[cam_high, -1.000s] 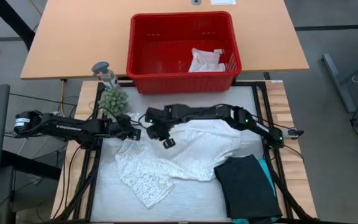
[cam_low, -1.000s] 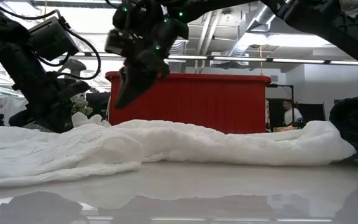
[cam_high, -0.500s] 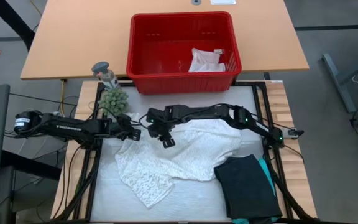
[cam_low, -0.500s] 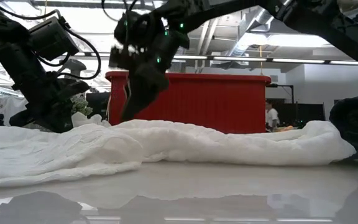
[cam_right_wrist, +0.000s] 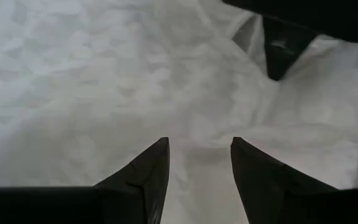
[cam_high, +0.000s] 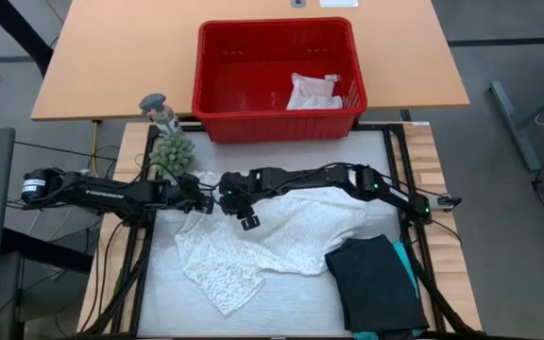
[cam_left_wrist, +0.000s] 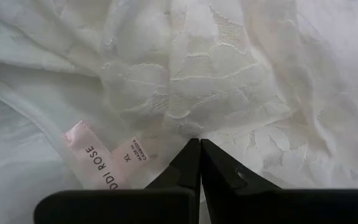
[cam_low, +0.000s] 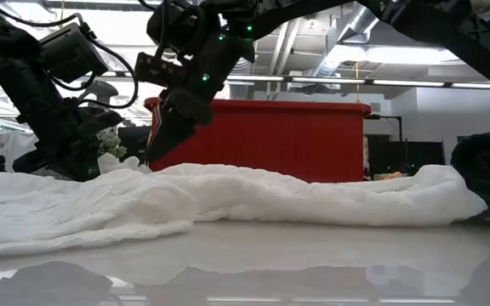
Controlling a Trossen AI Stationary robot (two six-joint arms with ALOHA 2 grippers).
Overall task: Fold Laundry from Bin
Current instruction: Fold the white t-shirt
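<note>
The high view looks straight down on the whole table and both arms. The low view sits at table-top height and faces level toward the red bin (cam_low: 258, 140) and the room behind. Both show the white lacy top (cam_high: 272, 236) (from above, and from the side). Each wrist camera looks forward past its own fingers, very near this same cloth.

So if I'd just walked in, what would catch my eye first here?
Probably the big white lacy top spread over the table, with both dark arms meeting at its upper left edge: the left gripper pinched shut on the lace, the right gripper open just above it. Behind stands the bright red bin, holding one small white cloth.
</note>
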